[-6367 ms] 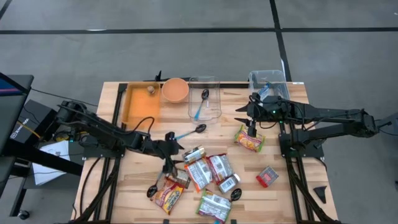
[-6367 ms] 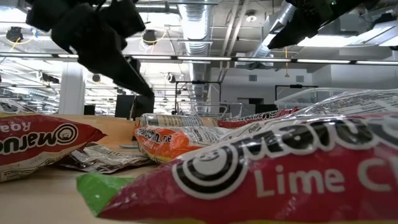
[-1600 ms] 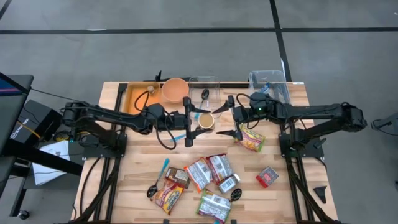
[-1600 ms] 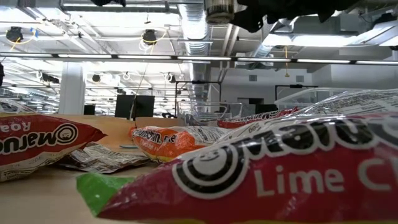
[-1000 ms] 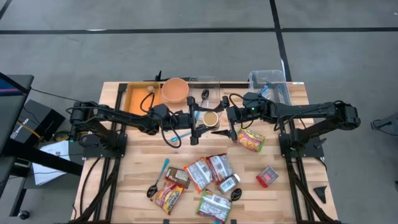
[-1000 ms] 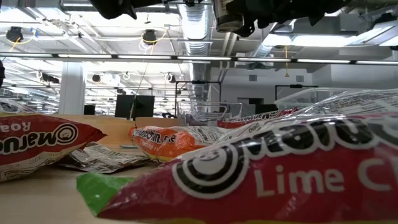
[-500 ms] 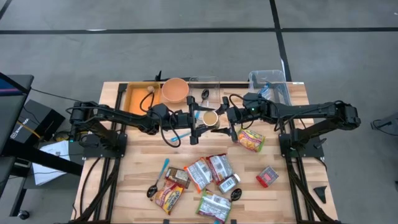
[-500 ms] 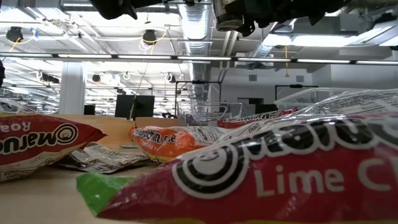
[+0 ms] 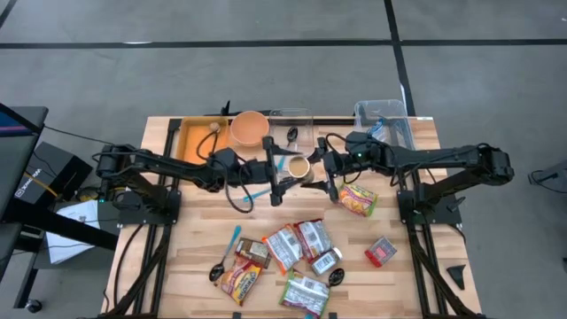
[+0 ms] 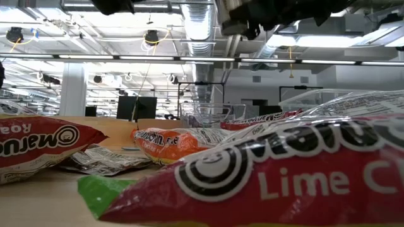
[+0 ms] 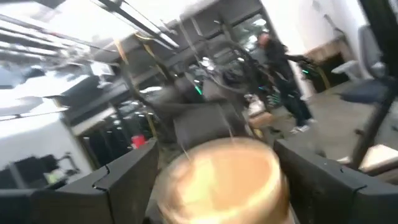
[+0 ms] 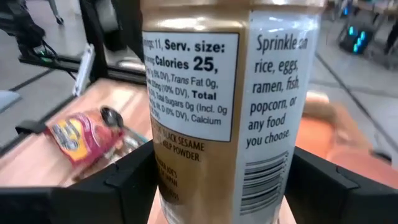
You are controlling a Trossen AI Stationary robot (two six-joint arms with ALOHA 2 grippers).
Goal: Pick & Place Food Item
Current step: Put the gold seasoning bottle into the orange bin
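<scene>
Handover seemed to be the step in hand above the middle of the table (image 9: 416,283). From the left, the left gripper (image 9: 276,175) reached in with its fingers (image 11: 124,177) flanking one round golden end of the seasoning jar (image 9: 299,167); whether they pressed on it or stood clear, I could not tell. The jar hung in the air between both arms. On its right, the right gripper (image 9: 328,175) was clamped across the labelled body. I judged the jar light, rigid and smooth, so likely slippery; a hold across the straight labelled wall looked safer than one on the rounded end
</scene>
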